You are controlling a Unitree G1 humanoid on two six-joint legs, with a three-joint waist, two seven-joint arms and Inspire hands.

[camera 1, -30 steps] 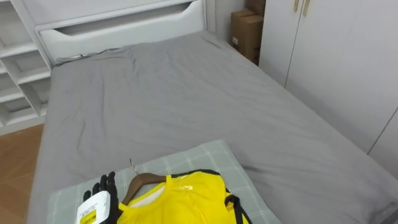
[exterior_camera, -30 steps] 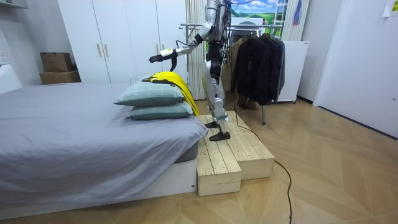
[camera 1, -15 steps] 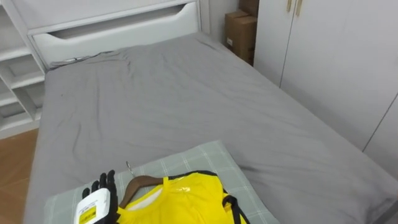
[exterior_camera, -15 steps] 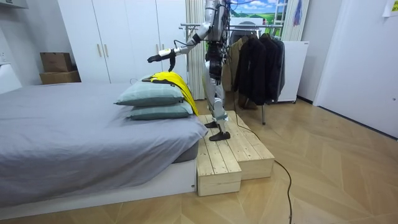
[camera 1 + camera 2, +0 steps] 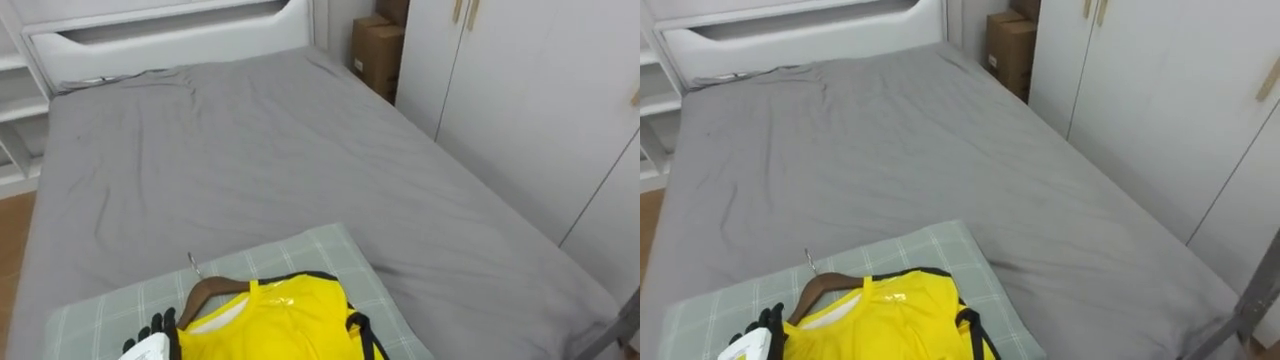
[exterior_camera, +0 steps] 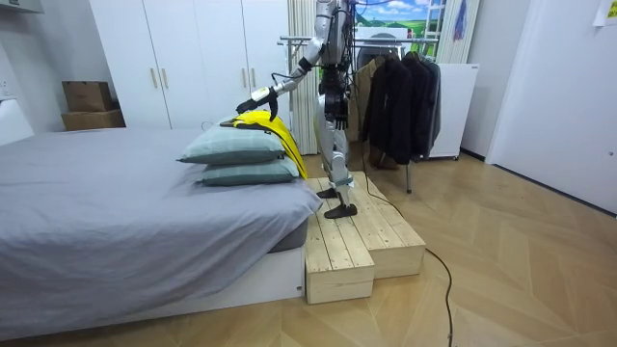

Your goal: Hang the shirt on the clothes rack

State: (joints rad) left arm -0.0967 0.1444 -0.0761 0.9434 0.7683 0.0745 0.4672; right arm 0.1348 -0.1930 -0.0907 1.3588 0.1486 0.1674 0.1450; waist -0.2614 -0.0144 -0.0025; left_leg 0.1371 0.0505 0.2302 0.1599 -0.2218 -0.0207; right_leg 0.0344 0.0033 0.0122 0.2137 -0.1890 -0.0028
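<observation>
Robot stood on wooden platform (image 6: 359, 237) at the bed's (image 5: 250, 150) end, one arm stretched out over the stacked pillows. Yellow garment (image 5: 292, 322) with black trim lay on its wooden hanger (image 5: 206, 291) on the top checked pillow (image 5: 105, 308), metal hook pointing up the bed. Left hand (image 5: 153, 334) showed at the lower left, just beside the hanger's end, fingers straight, grasping nothing. Cardboard box (image 5: 375, 52) stood by the white wardrobe (image 5: 520, 100). Clothes rack (image 6: 397, 94) of dark coats stood behind the robot.

A grey-sheeted bed (image 5: 300, 170) carries stacked pale-green pillows (image 5: 320, 250) at its near end.
</observation>
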